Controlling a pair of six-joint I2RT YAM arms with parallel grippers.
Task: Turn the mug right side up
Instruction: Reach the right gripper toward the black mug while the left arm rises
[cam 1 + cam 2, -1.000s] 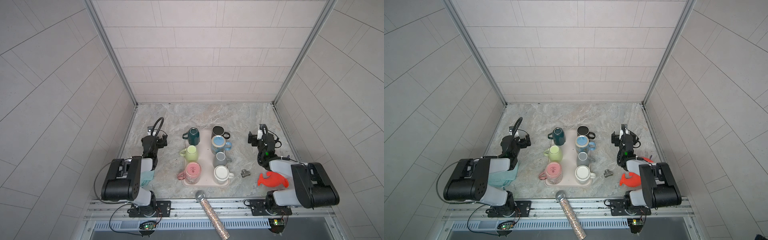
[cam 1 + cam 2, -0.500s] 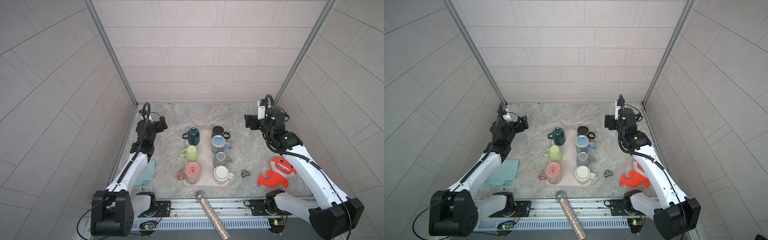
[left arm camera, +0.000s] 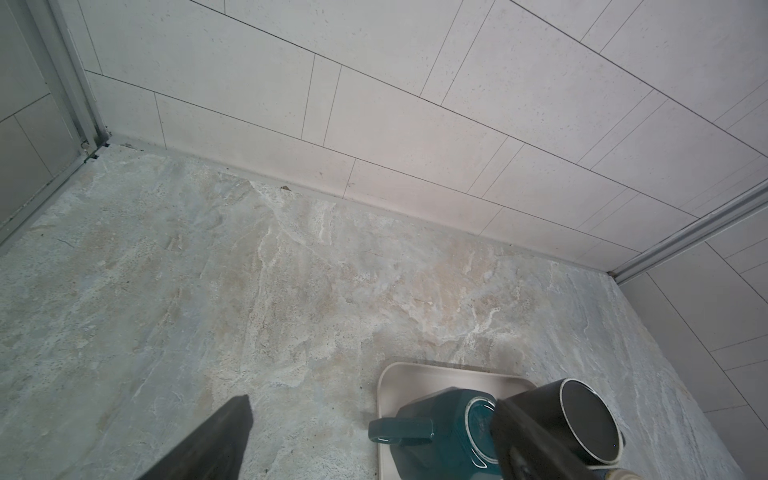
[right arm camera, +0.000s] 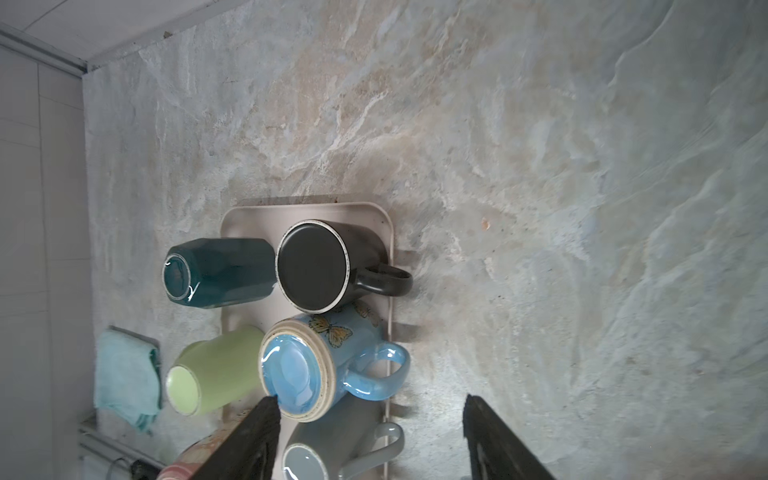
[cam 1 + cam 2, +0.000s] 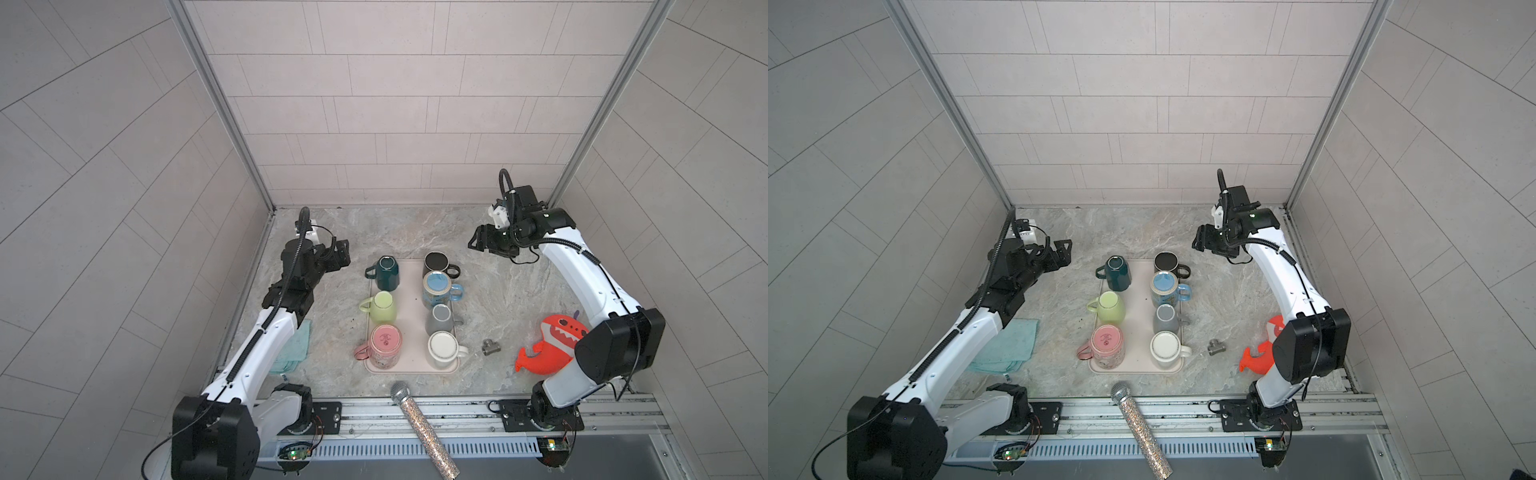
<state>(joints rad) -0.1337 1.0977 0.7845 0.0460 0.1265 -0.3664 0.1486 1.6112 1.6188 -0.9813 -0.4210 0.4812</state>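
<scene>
A glittery microphone (image 5: 419, 424) lay at the counter's (image 5: 498, 291) front edge. Behind it, mugs stood base-up on a pale tray (image 5: 411, 332), from the pink mug (image 5: 385, 345) back to the black mug (image 5: 436, 262). Farther back, the left fingers (image 3: 220, 432) and right fingers (image 4: 257, 432) hovered spread and empty, flanking the tray's far end.

I work in a lab test cell. Tiled walls (image 5: 395, 104) box in three sides of my marbled surface (image 5: 415, 232), joined by metal posts (image 5: 222, 104). My left arm (image 5: 257, 353) and right arm (image 5: 582, 270) are mounted on a rail (image 5: 415, 409) at the front, bare circuit boards (image 5: 295, 454) below. The props are a mixed lot: tray (image 5: 411, 311) of mugs (image 5: 442, 347), toy shark (image 5: 548, 349), microphone (image 5: 422, 428), pipe fitting (image 5: 490, 347), cloth (image 5: 297, 349).
</scene>
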